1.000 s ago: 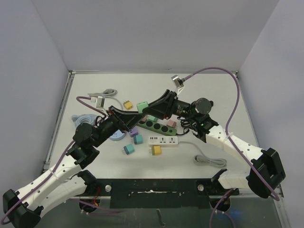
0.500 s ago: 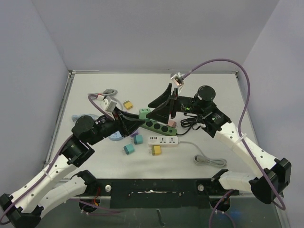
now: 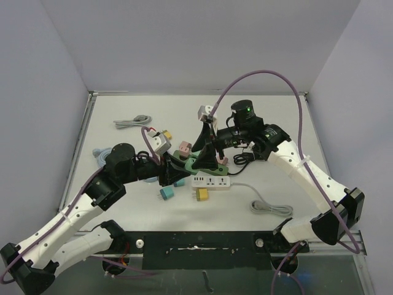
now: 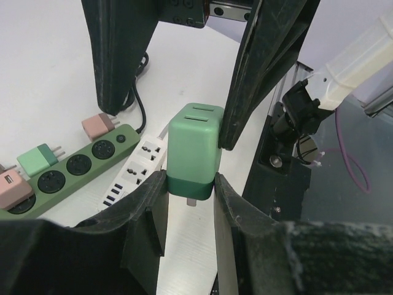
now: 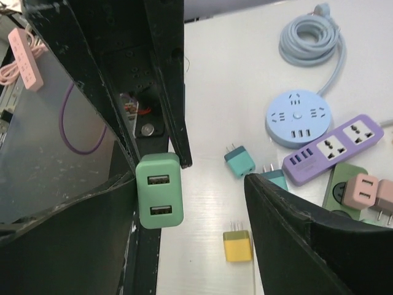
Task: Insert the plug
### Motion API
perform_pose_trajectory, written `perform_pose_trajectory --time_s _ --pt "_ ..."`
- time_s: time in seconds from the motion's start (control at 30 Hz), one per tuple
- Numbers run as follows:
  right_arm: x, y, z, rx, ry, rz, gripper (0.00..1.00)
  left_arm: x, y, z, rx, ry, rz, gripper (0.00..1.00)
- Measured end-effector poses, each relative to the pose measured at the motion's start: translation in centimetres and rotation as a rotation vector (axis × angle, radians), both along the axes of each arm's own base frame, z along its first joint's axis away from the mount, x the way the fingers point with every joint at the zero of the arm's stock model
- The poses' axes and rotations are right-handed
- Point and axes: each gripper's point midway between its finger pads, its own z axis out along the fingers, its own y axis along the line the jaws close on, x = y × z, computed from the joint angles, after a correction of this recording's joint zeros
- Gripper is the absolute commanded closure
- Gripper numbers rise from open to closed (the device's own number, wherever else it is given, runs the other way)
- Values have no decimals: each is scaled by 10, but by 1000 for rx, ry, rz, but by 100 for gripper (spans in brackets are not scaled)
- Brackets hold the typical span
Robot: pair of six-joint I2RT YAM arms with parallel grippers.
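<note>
Holding: left gripper (image 4: 187, 184) clamped on green USB charger plug (image 4: 193, 147)
Right gripper (image 5: 193, 181): spread wide, straddling plug, gripping nothing
Plug place: raised over tabletop (image 3: 276, 117) middle, near green power strip (image 4: 67, 172)

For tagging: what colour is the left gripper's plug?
The plug is green, darker at its base; clearest from left wrist.

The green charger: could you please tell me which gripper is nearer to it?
Left. The left gripper is shut on the base of the green charger; the right gripper stands open around its top, one finger close beside it.
</note>
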Motion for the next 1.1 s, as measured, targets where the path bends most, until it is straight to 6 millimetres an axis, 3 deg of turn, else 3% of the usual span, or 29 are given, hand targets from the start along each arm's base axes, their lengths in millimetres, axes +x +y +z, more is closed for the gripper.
perform_pose_trajectory --time_s 0.13,0.33,0.47,0.57,0.67,0.87,1.0,1.1 --pt "-4 -4 -21 -66 24 30 44 -2 0 -7 23 14 -12 90" --pt "-12 -2 -26 -95 33 86 64 1 1 -15 47 30 -5 87" --pt "-13 2 -31 -108 40 120 83 4 4 -20 66 48 19 54" --pt "-6 5 -42 -137 41 108 91 11 8 -23 76 62 75 38" --pt "15 5 -57 -194 15 27 94 25 20 -22 76 58 199 33" --pt "83 -20 -104 -336 -41 -236 96 56 87 -31 60 75 651 31" --pt "131 -33 -165 -486 -26 -361 97 57 118 -41 38 85 803 32" --pt "141 -35 -209 -581 11 -377 97 56 129 -39 2 77 855 31"
